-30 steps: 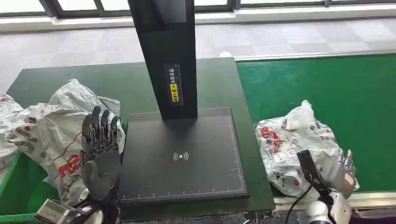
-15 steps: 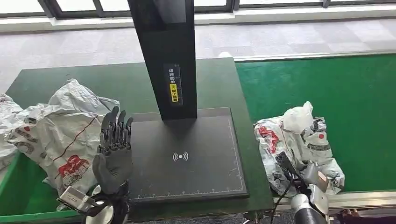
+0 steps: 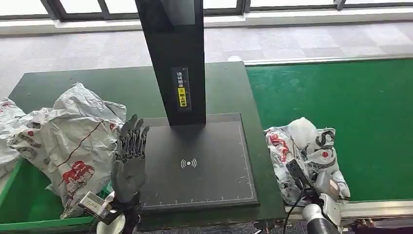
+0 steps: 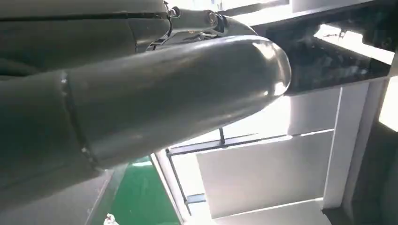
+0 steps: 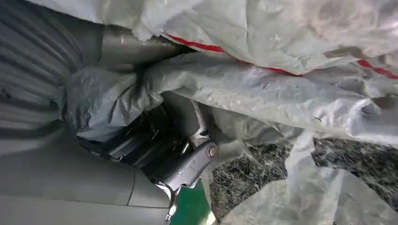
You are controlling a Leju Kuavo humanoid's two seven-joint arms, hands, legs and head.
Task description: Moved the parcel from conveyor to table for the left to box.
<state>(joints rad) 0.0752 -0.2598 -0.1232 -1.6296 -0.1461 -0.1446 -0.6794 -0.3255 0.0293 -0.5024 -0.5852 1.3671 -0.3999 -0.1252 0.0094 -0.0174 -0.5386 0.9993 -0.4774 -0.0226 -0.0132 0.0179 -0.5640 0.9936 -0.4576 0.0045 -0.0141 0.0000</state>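
Green conveyor on the right, dark table on the left with a scanner pad under a black post. Parcel on the conveyor's near edge, just beside the table, gripped from below by the right hand, film bunched around fingers. Left hand raised upright at the pad's left edge, fingers straight, holding nothing, beside bags.

Black scanner stand, green bin

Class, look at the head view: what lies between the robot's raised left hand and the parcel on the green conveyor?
In the head view, the black scanner platform on the dark green table lies between the left hand and the parcel.
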